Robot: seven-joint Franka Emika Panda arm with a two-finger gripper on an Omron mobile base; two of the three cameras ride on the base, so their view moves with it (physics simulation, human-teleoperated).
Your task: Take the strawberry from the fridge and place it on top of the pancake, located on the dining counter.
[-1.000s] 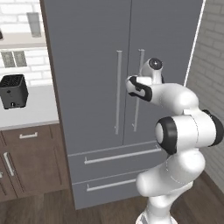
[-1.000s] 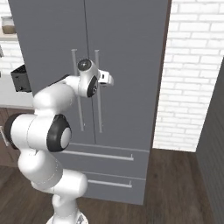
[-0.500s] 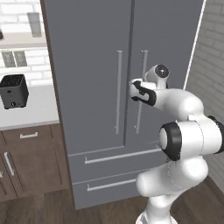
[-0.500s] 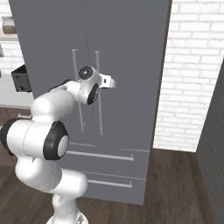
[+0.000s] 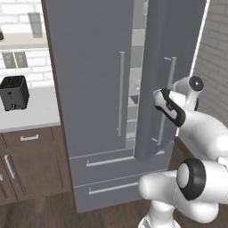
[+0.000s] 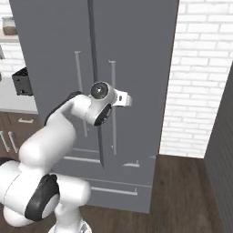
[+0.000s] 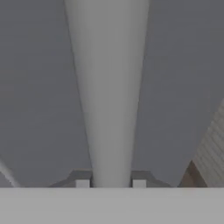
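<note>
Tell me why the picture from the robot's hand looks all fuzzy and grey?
In the hand view the silver door handle sits so close to the camera that it looks soft and blurry, with the gripper shut around it. In the left base view the fridge looks sharper, flat and evenly lit, with no glare.
</note>
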